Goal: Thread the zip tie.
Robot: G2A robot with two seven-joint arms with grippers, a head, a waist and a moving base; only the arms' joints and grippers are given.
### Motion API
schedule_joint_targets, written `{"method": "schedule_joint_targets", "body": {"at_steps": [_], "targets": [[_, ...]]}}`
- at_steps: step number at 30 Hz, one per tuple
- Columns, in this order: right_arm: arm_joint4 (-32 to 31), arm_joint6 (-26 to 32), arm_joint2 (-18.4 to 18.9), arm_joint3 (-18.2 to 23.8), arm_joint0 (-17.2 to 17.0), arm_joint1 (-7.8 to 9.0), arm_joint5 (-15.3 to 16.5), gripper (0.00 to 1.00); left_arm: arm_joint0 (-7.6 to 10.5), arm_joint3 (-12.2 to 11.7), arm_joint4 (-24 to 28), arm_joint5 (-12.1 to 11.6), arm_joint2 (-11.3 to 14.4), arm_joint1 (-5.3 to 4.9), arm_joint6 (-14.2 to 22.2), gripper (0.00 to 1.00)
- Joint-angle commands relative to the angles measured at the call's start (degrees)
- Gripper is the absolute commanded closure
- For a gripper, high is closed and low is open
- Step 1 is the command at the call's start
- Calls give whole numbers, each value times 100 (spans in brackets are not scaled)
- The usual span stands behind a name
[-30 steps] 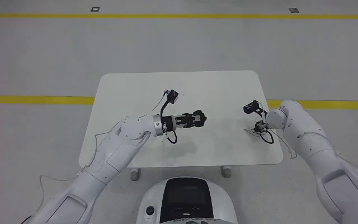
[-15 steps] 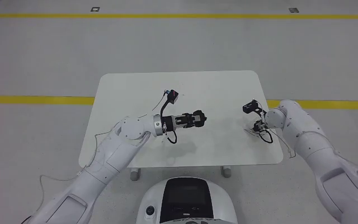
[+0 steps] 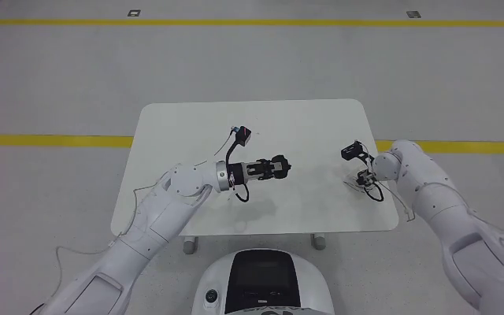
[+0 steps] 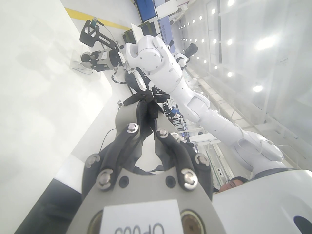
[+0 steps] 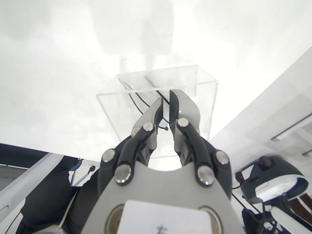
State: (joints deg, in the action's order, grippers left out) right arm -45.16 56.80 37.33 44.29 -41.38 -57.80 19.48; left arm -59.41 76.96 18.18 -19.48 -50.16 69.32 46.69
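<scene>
Right wrist view: zip tie (image 5: pixel 142 100) at right gripper (image 5: pixel 166 98), in box (image 5: pixel 204 83).

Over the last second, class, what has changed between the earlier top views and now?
The right gripper has closed further. The left gripper is over the middle of the table, and the right gripper reaches into the clear box near the table's right edge, both placed as before.

Glossy white arms (image 3: pixel 169 206), black cables (image 3: pixel 240 194), grey end effectors (image 5: pixel 166 97), black linkages (image 5: pixel 126 147), silver screws (image 5: pixel 206 172)
</scene>
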Motion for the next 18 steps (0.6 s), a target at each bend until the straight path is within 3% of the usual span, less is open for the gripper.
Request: {"method": "schedule_joint_targets", "body": {"at_steps": [1, 10, 18], "targets": [[24, -18, -30, -50, 28, -10, 0, 100, 0, 0, 0, 0, 0, 0, 0, 100], [70, -89, -87, -99, 104, 12, 0, 100, 0, 0, 0, 0, 0, 0, 0, 100], [92, -103, 95, 261, 8, 215, 0, 100, 0, 0, 0, 0, 0, 0, 0, 100]]}}
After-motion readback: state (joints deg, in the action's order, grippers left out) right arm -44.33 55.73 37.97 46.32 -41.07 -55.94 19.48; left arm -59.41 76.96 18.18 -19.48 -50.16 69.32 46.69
